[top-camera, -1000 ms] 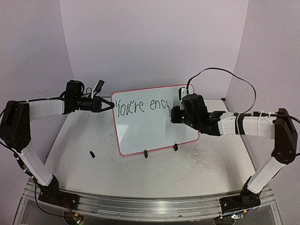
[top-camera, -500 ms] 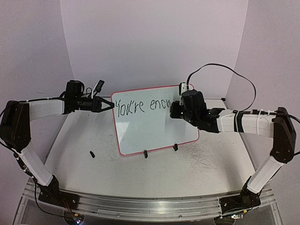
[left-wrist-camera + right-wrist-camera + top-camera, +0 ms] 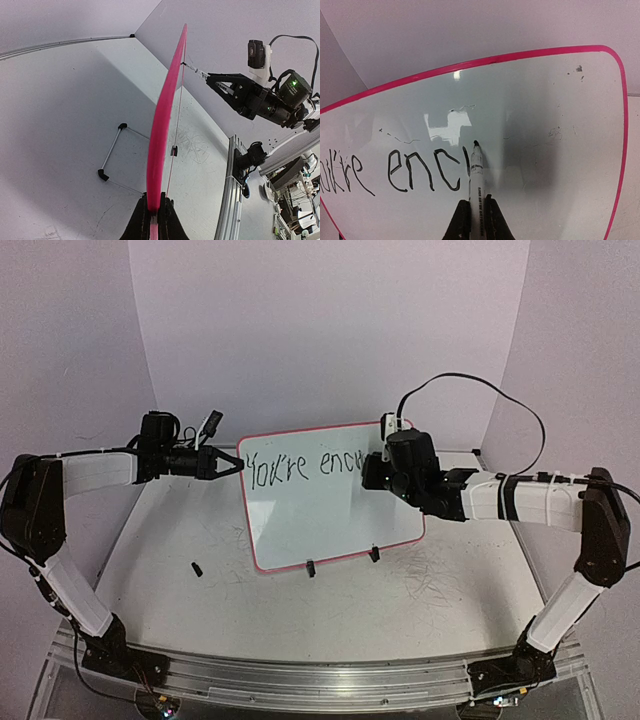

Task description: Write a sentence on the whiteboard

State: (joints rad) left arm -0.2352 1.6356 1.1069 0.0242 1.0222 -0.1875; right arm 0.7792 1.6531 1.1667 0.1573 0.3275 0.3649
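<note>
Whiteboard: glossy white sheet, thin pink rim, rounded corners, upright on black clip feet. Side edge clamped between fingers of left pincer; face directly ahead of right pincer. Sentence: black strokes, "You're enc" plus partial stroke beside nib; start cut off in right wrist view. Marker: white barrel, black nib at board, gripped tight by right pincer. Wire stand behind board. Small black piece on scuffed table, identity unclear.

A white marker is gripped in the right claw, its black tip set against the pink-rimmed whiteboard, where the sentence is written up to "enc".
</note>
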